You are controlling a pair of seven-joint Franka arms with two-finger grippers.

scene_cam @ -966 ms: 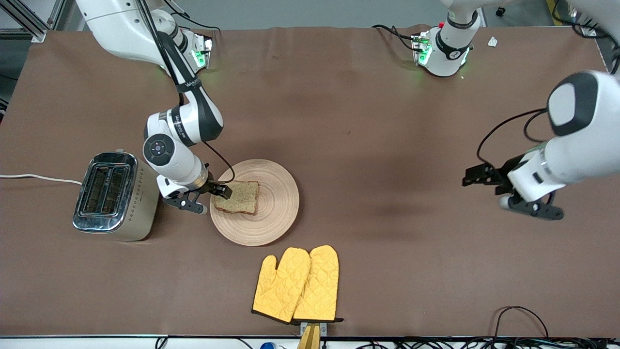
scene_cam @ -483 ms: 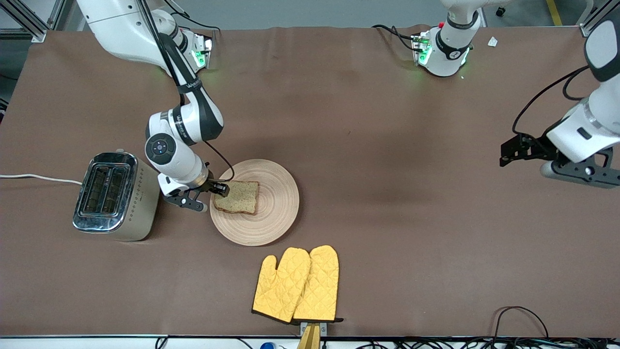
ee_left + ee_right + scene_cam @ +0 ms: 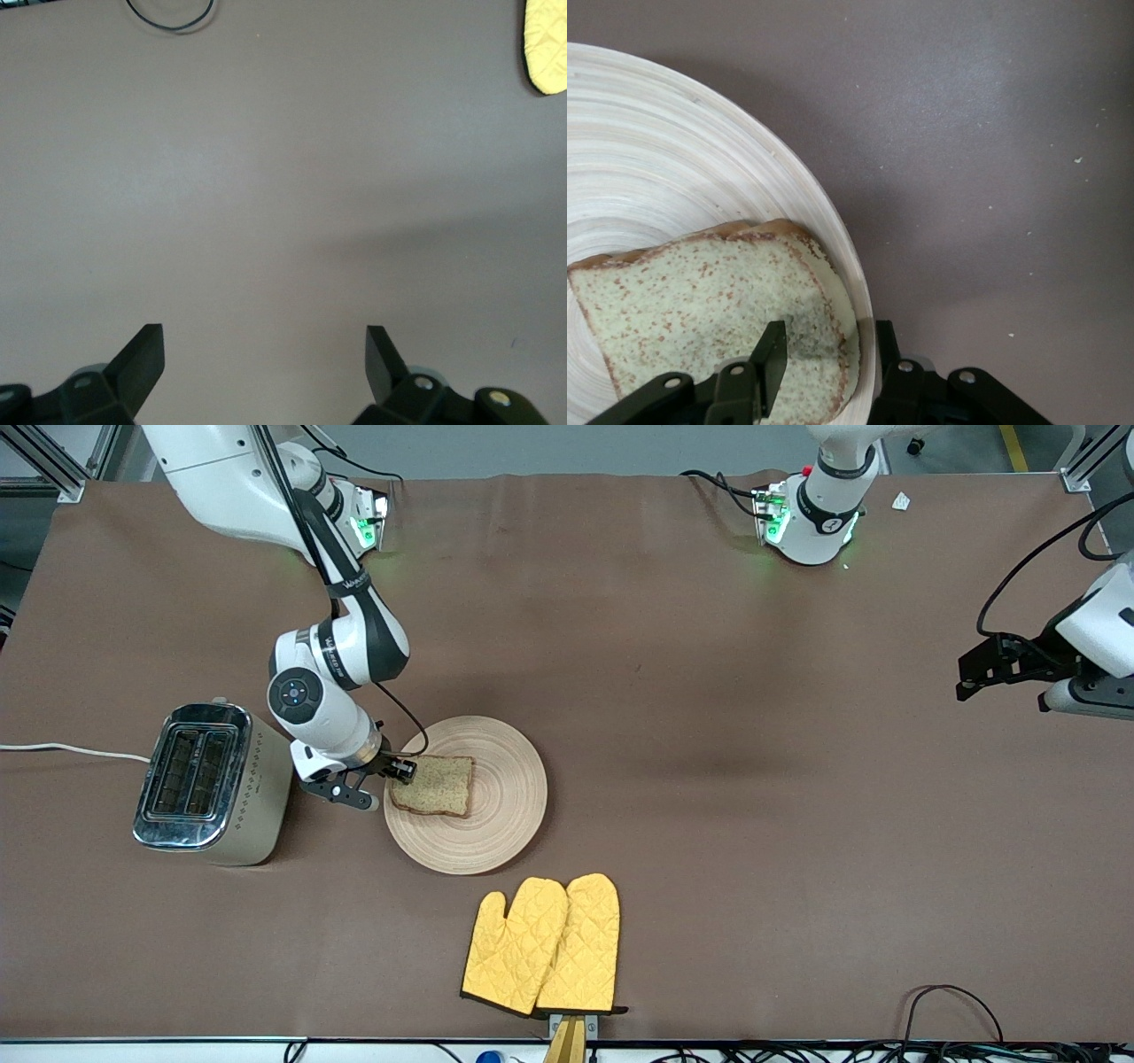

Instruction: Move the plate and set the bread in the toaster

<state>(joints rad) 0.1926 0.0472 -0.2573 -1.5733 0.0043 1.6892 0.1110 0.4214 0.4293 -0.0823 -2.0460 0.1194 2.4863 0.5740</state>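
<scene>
The plate [image 3: 496,815] lies on the brown table beside the toaster [image 3: 208,784], toward the right arm's end. The bread [image 3: 438,786] lies flat on the plate, at its edge toward the toaster. My right gripper [image 3: 396,775] is low between toaster and plate. In the right wrist view [image 3: 830,354] its jaws stand partly closed astride the bread's [image 3: 700,310] edge and the plate's rim [image 3: 833,239], one finger over the bread, the other outside the rim. My left gripper [image 3: 974,671] is open and empty, up in the air at the left arm's end [image 3: 264,354].
Two yellow oven mitts [image 3: 542,943] lie nearer to the front camera than the plate; one tip shows in the left wrist view [image 3: 545,49]. The toaster's white cord [image 3: 71,750] runs off the table's end. A black cable loop [image 3: 952,1001] lies by the front edge.
My left arm has swung up and away toward its end of the table. My right gripper's finger over the bread has crept slightly toward the plate's rim. Plate and bread have not moved.
</scene>
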